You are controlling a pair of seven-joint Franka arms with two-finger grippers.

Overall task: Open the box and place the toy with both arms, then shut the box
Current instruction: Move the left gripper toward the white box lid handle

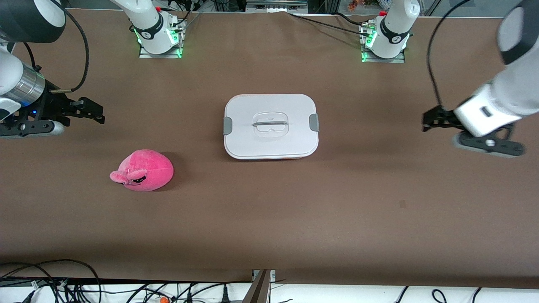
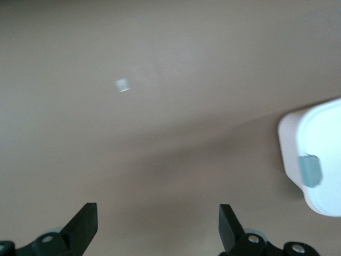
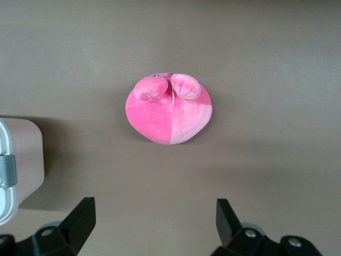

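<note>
Item 1: rounded-rectangular plastic box (image 1: 271,126), pale pink translucent tub w/ smooth white lid, mid-table, lid on. Long axis runs from the right arm's end toward the left arm's end of the table. Two grey side clips, one per short end: clip toward right arm (image 1: 227,126), clip toward left arm (image 1: 314,122). Clear recessed handle (image 1: 270,123) at lid centre, its bar lying along the same long axis. Left wrist view shows one rounded corner of the box (image 2: 314,160) w/ grey clip on it; right wrist view shows the pink tub wall (image 3: 24,154) and a clip at the edge. Item 2: bright pink egg-shaped plush toy (image 1: 143,170), soft nap, two-tone pink halves meeting at a centre seam, floppy ears. Lies on the brown table (image 1: 379,202), nearer the front camera than the box, toward the right arm's end, well apart from the box. Long axis roughly parallel to the box's; face and ears point to the right arm's end, fat rounded end toward the box. Item 3: my right gripper (image 1: 90,110), black, two-finger, up over bare table at the right arm's end, fingers spread wide, nothing btwn them. Item 4: my left gripper (image 1: 431,119), black, over bare table at the left arm's end, fingers likewise wide apart, holding nothing.
</note>
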